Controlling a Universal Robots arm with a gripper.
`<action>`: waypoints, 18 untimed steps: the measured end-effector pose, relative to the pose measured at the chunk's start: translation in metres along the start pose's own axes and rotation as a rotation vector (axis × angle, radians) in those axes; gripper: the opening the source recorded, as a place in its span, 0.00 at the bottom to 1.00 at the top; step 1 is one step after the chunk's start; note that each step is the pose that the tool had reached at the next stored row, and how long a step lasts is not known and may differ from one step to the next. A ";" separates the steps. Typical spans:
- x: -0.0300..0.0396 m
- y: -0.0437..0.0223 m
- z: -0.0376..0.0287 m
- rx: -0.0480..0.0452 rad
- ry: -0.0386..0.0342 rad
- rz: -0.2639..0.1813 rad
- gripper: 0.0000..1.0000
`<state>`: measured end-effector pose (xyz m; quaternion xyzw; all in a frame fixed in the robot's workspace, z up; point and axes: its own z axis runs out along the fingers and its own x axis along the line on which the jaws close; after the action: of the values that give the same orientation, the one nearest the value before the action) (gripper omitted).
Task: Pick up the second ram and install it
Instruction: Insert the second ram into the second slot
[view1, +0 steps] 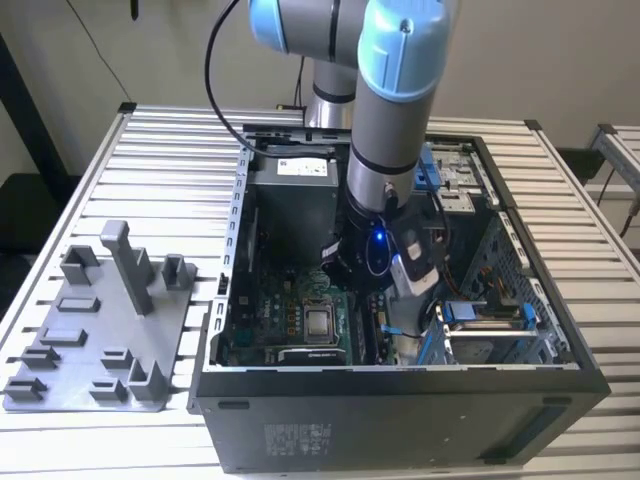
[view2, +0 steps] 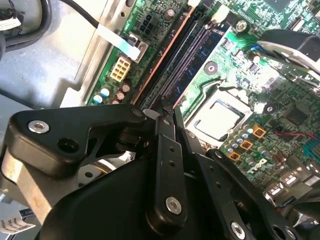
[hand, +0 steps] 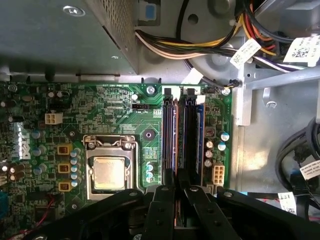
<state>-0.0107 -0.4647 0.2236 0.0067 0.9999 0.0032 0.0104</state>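
My gripper (view2: 167, 107) (hand: 180, 189) reaches down inside the open computer case (view1: 400, 420), over the long black memory slots of the green motherboard (hand: 115, 110) (view2: 280, 90). Its two black fingers stand close together on a thin dark board. That board is the second ram (view2: 192, 55) (hand: 186, 135), dark blue-black with black chips. It runs out from between the fingertips along a slot beside the processor socket (hand: 110, 170) (view2: 220, 117). Whether the ram sits fully down in the slot I cannot tell. In the exterior view the arm's wrist (view1: 375, 250) hides the fingers.
A grey plastic holder tray (view1: 90, 330) lies on the slatted table at the exterior view's left, beside the case. Inside the case, a power supply box (view1: 295, 185) (hand: 60, 40) and a cable bundle (hand: 200, 50) sit close to the slots. Blue drive brackets (view1: 490, 315) stand at the exterior view's right.
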 end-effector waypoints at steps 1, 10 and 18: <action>0.0000 0.0000 0.0004 -0.0008 0.0000 0.000 0.14; 0.0001 0.0005 0.0015 -0.0036 0.0000 -0.001 0.14; 0.0001 0.0003 0.0016 -0.0037 -0.0001 0.012 0.14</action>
<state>-0.0108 -0.4644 0.2220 0.0129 0.9998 0.0052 0.0105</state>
